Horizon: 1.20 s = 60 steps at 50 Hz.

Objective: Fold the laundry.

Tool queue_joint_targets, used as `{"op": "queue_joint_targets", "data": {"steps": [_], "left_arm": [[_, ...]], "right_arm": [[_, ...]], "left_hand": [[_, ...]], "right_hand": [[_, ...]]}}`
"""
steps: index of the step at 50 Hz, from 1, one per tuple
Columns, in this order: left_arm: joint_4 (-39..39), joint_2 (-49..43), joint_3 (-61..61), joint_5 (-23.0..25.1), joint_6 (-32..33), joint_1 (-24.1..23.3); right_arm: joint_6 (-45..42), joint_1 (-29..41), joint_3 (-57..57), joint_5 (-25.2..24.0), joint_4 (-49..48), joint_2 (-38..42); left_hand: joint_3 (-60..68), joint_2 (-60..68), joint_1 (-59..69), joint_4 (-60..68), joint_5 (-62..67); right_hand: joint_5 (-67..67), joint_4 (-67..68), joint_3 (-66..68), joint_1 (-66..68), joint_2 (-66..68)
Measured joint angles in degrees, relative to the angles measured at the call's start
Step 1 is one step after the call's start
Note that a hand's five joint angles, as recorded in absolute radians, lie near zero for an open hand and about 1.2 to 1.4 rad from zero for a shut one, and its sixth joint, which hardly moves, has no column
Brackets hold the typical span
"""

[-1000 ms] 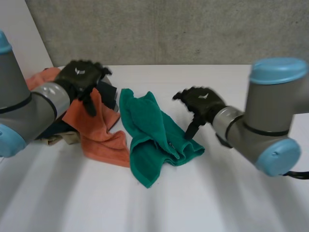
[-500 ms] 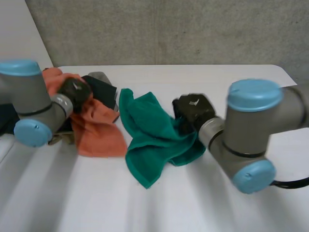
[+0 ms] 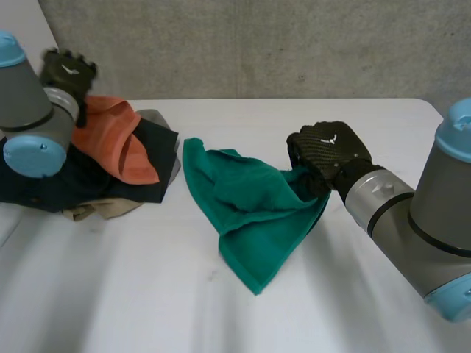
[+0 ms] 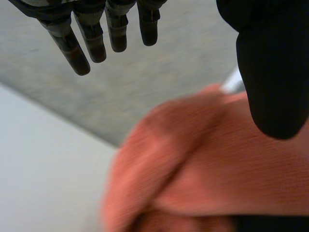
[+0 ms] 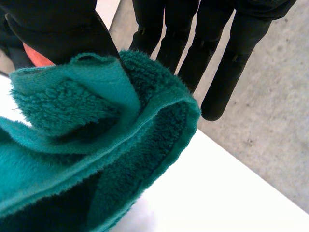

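A green towel [image 3: 254,209] lies crumpled in the middle of the white table [image 3: 110,294]. My right hand [image 3: 327,151] is shut on its right edge and lifts that edge a little off the table. In the right wrist view the thumb [image 5: 53,29] pinches a fold of the green towel [image 5: 96,145] against the fingers [image 5: 231,58]. My left hand [image 3: 66,70] hangs open above the laundry pile at the back left, holding nothing. Its straight fingers [image 4: 87,43] are apart from the orange cloth [image 4: 217,169] below. The orange cloth [image 3: 114,140] lies on top of the pile.
The pile at the left also holds a dark garment [image 3: 151,158], a beige piece [image 3: 99,209] and a grey piece [image 3: 151,116]. A grey wall [image 3: 257,44] runs behind the table. Bare table lies in front of the towel.
My left hand has let go of the orange cloth and risen to the back left. My right hand has shut on the green towel's right edge and drawn it to the right.
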Motion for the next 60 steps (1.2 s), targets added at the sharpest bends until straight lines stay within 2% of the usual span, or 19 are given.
{"op": "queue_joint_targets", "data": {"steps": [9,13,24,25,27,28,29,30,31,35,38,41,46,49,54,60], "left_arm": [[-1.93,10.4,-20.35,10.26,-6.38,-9.21],[-0.81,10.23,-23.22,13.18,-8.14,-12.55],[-0.64,-0.2,-16.4,13.92,-10.89,-19.9],[-0.95,-1.38,-15.42,13.79,-11.28,-20.59],[-1.42,-2.98,-13.98,13.48,-11.84,-21.53],[-1.73,-3.78,-13.15,13.1,-12.15,-21.98],[-2.07,-4.72,-11.91,12.28,-12.55,-22.44],[-2.28,-5.15,-11.13,11.54,-12.78,-22.63],[-2.54,-5.44,-10.16,10.25,-13.06,-22.69],[-3.38,-4.15,-7.42,3.83,-14.04,-21.75],[-3.55,-0.07,-6.73,-1.02,-15.06,-20.29],[-2.9,5.71,-7.89,-2.72,-16.12,-18.97],[-1.33,14.42,-13.16,-0.33,-17.11,-18.26],[-0.43,18.11,-18.76,1.84,-17.16,-19.22],[1.79,19.25,-27.44,2.76,-16.37,-21.94],[7.46,13.43,-33.21,-0.05,-14.16,-24.19]], "right_arm": [[0.07,1.84,-0.38,-2.26,0.87,-4.19],[0.12,2.67,-0.06,-4.05,2.09,-6.83],[0.91,4.58,2.14,-9.7,4.71,-15.72],[0.99,4.64,2.34,-10.06,4.75,-16.35],[1.07,4.64,2.61,-10.47,4.76,-17.12],[1.1,4.55,2.78,-10.67,4.75,-17.66],[1.07,4.29,2.91,-10.72,4.72,-18.05],[1.03,4.0,2.98,-10.66,4.69,-18.21],[0.95,3.51,3.01,-10.54,4.63,-18.33],[0.11,-0.12,2.79,-9.85,4.36,-18.03],[-1.29,-4.66,2.1,-9.55,4.09,-16.33],[-2.57,-8.88,0.53,-9.45,3.68,-13.11],[-3.31,-12.56,-2.83,-9.31,3.4,-6.66],[-3.26,-14.05,-6.26,-8.98,3.6,0.17],[-2.87,-14.76,-10.48,-8.04,4.72,8.42],[-2.65,-14.12,-16.19,-6.53,5.4,18.12]], "left_hand": [[0.0,-0.22,0.0,0.0,0.0],[0.0,-0.22,0.0,0.0,0.0],[0.01,-0.25,0.03,0.01,0.0],[3.49,3.5,4.61,3.76,3.18],[3.49,3.5,4.61,3.76,3.18],[20.12,20.36,23.32,19.6,18.39],[31.14,32.78,37.77,32.09,30.46],[37.35,37.81,44.72,38.36,36.55],[48.75,49.38,54.25,49.86,47.74],[56.05,56.62,55.19,57.08,52.79],[56.27,56.83,55.19,57.2,52.79],[56.27,56.83,55.19,57.29,52.79],[56.27,56.83,55.19,57.29,52.79],[56.27,56.83,55.19,57.3,52.79],[56.38,56.88,55.19,57.32,52.79],[53.58,53.68,53.56,54.21,51.56]], "right_hand": [[-0.01,0.0,0.0,0.0,0.0],[-0.01,0.0,0.0,0.0,0.0],[-0.01,0.0,0.0,0.0,0.0],[-0.01,0.0,0.0,0.0,0.0],[-0.01,0.0,0.0,0.0,0.0],[-0.01,0.0,0.0,0.0,0.0],[-0.01,0.0,0.0,0.0,0.0],[-0.01,0.0,0.0,0.0,0.0],[-0.01,0.0,0.0,0.0,0.0],[-0.01,0.3,0.0,0.0,0.0],[-0.01,0.34,0.0,0.0,0.0],[-0.01,0.35,0.0,0.0,0.0],[-0.01,0.35,0.0,0.01,0.0],[-0.01,0.35,0.0,0.53,0.0],[-0.01,0.35,0.0,0.53,0.0],[-2.55,-2.49,-2.4,0.0,-1.9]]}}
